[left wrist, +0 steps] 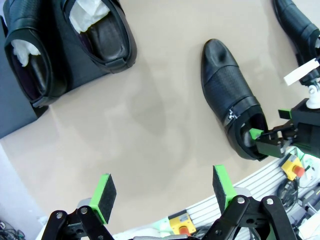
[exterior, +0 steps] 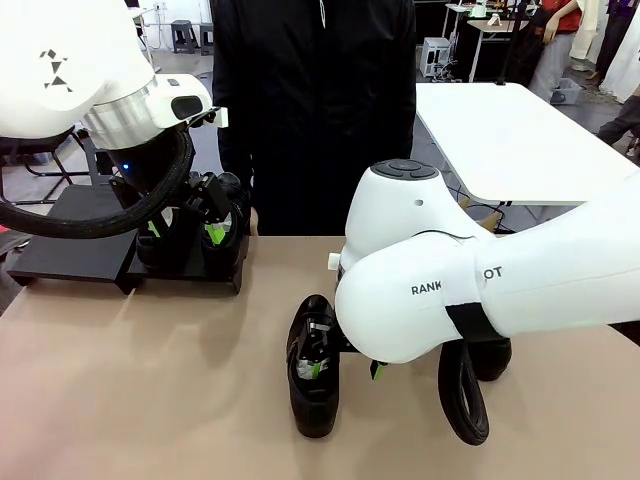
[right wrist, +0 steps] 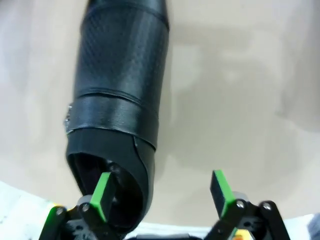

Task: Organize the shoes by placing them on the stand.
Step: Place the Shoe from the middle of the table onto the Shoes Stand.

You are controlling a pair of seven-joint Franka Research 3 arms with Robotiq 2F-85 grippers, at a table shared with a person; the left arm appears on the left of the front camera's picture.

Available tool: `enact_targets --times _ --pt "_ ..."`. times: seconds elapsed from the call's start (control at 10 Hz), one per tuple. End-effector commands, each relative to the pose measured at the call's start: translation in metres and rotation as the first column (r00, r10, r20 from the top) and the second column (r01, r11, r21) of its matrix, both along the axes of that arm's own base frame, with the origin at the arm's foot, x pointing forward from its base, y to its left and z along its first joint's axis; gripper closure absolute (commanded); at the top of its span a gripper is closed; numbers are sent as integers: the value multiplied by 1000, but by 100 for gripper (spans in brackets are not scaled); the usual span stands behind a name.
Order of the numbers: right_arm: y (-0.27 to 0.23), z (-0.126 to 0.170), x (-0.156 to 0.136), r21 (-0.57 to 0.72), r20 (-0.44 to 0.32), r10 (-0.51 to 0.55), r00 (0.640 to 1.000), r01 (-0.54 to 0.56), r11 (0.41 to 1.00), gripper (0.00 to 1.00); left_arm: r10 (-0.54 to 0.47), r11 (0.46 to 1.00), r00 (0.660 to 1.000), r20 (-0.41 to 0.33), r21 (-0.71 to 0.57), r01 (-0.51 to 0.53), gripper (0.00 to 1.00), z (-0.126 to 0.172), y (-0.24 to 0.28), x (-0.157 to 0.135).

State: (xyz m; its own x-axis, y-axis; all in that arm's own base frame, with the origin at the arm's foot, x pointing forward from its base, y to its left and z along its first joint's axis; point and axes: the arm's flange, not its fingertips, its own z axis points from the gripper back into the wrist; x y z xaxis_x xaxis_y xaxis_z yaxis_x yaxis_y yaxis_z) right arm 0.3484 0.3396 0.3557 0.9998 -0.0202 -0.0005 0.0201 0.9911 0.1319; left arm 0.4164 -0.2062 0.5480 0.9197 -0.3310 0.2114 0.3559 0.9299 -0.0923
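- Front view: the stand [exterior: 70,245] sits at the far left of the counter [exterior: 150,400]. One loose shoe [exterior: 312,370] lies mid-counter, just beside the right arm [exterior: 480,290]. A second shoe [exterior: 492,358] peeks out from behind that arm.
- Left wrist view: the left fingers [left wrist: 105,197] stand wide apart over bare counter, holding nothing. The count is four shoes: a pair [left wrist: 100,35] side by side on the stand, and two on the counter. There is one stand.
- Right wrist view: the right fingers [right wrist: 103,194] are apart and straddle the loose shoe's side wall at the heel. One pad is inside the opening and the other is outside over the counter. Nothing is clamped yet.
- The step in hand looks like the grasp. To do it well:
  - Sink the inner pad deep enough to catch firm leather, then close squarely on the wall.
  - Lift straight up and keep the sole level.
  - Set the shoe down beside the pair, toe pointing the same way.
  - The left arm hangs close to the stand, so it should leave room.
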Motion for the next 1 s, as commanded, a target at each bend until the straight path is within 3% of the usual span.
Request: enact_targets --times 0.0,0.1,0.2,0.3,0.6,0.7,0.8,0.9 --pt "-58 55 -17 53 111 -64 992 59 997 0 3 1000 1000 2 3 -3 0 0 2 -2" --pt "-103 87 -17 80 178 -108 978 95 992 0 3 1000 1000 2 3 -3 0 0 2 -2" --pt "-141 108 -13 162 193 -211 958 181 970 0 0 1000 1000 0 0 0 0 0 0 0" --pt "-176 123 -16 215 231 -313 921 265 940 0 13 1000 1000 -24 -14 -13 0 3 -11 -13" --pt "-251 122 -3 291 174 -545 820 485 824 0 122 992 990 -66 -18 -123 0 25 -87 -79" --pt "-261 117 -1 307 148 -591 793 531 790 0 184 980 975 -120 -53 -192 0 26 -106 -91" --pt "-266 110 3 304 135 -602 787 545 781 0 158 982 978 -134 -86 -170 0 25 -121 -96" --pt "-267 141 8 276 182 -558 810 502 819 0 -7 981 1000 27 -195 12 0 53 -94 -84"
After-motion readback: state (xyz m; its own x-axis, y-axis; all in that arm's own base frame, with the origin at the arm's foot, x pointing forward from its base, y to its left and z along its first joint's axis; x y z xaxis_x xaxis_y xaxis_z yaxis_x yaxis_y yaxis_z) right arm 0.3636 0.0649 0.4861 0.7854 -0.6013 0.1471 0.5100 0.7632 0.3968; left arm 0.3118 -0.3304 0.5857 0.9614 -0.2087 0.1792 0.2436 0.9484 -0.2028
